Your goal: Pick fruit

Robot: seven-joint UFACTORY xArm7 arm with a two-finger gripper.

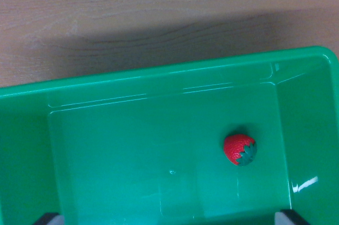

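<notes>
Wrist view, strawberry (239, 150) in green bin (159, 82), above right gripper fingertip (294, 216)

no readable text, label or number anywhere

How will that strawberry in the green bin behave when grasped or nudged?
The strawberry looks glossy and red with a green leafy cap, probably a rigid, light plastic toy. Its rounded shape, lying on its side, may roll on the bin's smooth floor if nudged. The glossy skin could slip between closing fingers.
</notes>
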